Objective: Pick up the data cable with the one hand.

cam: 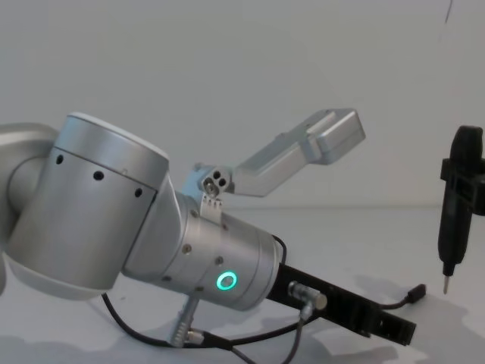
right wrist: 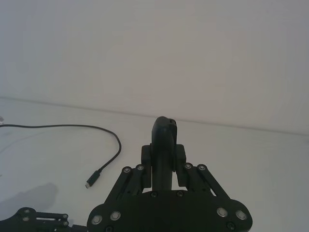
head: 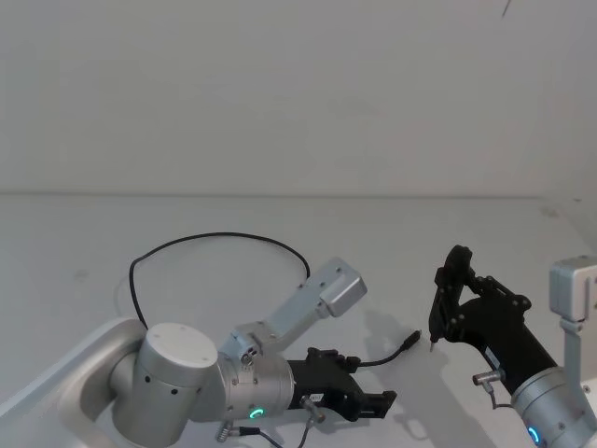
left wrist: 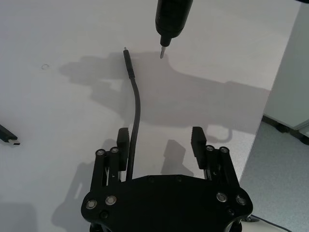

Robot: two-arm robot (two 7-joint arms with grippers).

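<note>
On the white table (head: 522, 243), the data cable (head: 224, 235) is laid in a wide loop behind the left arm. Its near end is led forward to a small black plug (head: 410, 338) that lies flat on the surface.

The left gripper (head: 378, 403) is held low over the table, just short of that plug. Its wrist is nearly level, so that the flat prongs can be passed along either side of the cable. In the left wrist view the jaws are seen spread wide, with nothing gripped. The cable is seen to run between the fingers (left wrist: 123, 140), just beside one of them and well apart from the other.

The approach is therefore judged to be almost complete, while the grasp itself is not yet made. A small sideways correction may be wanted so that the cable is centred before the jaws are closed. So thin and limp a cable could easily be nudged aside or missed by the pads.

The right gripper (head: 450, 294) is held raised to the right of the plug and is clamped on a slim black stick-like tool (cam: 453, 227). The tool's pale tip is pointed down at the table, near the plug but apart from it. Whether it is meant to steady the cable end cannot be told.
</note>
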